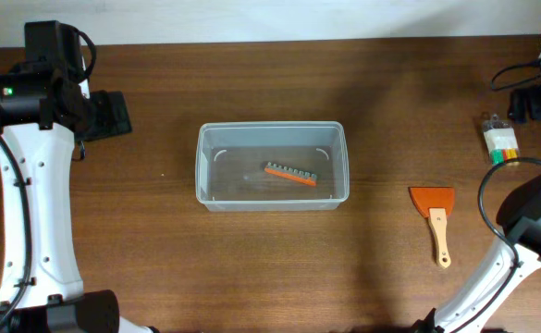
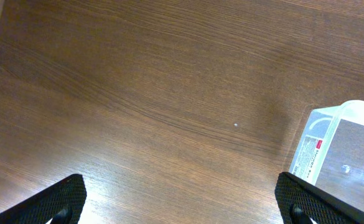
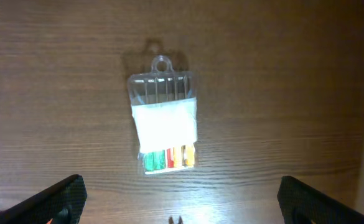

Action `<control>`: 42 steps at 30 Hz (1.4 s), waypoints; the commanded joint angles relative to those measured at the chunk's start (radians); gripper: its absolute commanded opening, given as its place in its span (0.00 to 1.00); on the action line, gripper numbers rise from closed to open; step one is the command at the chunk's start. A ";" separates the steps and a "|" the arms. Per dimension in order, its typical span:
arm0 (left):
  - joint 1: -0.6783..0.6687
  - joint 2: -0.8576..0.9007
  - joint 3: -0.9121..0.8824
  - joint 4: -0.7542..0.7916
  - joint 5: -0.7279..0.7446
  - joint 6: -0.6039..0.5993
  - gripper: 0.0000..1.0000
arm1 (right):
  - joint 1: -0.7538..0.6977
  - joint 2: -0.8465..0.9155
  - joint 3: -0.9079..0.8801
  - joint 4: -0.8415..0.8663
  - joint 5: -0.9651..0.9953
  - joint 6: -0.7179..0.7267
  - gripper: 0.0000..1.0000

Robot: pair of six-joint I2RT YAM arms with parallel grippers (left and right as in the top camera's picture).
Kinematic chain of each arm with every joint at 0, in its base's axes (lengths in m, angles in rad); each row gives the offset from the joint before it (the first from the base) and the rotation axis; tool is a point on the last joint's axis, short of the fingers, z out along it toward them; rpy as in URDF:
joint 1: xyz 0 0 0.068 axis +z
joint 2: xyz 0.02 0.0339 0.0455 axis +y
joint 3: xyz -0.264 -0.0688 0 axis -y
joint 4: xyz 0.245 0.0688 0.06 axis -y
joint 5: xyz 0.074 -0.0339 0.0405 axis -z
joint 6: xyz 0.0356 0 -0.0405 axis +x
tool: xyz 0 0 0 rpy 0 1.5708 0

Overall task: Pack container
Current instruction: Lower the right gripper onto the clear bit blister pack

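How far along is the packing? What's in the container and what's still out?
Done: one orange-and-grey strip lies inside the container. In hand: nothing; the left gripper is open over bare table, the right gripper is open above the clear blister pack. Left: that pack and the orange scraper, both on the table right of the container.

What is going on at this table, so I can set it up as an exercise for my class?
Two robot arms are packing a clear container in the middle of the table. One orange tool strip already lies inside it. An orange scraper and a small clear packet lie on the table to the container's right, not yet packed. The right hand hovers open above the packet. The left hand is open over bare wood beside the container. Neither holds anything.
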 commanded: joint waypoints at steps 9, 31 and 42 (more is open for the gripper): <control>0.002 -0.013 0.014 0.003 -0.011 0.006 0.99 | -0.012 0.105 0.017 -0.020 0.019 0.111 0.99; 0.002 -0.013 0.014 0.003 -0.011 0.006 0.99 | -0.017 0.228 0.017 0.034 -0.027 0.080 0.99; 0.002 -0.013 0.014 0.003 -0.011 0.006 0.99 | -0.003 0.248 0.017 0.069 -0.027 0.064 0.99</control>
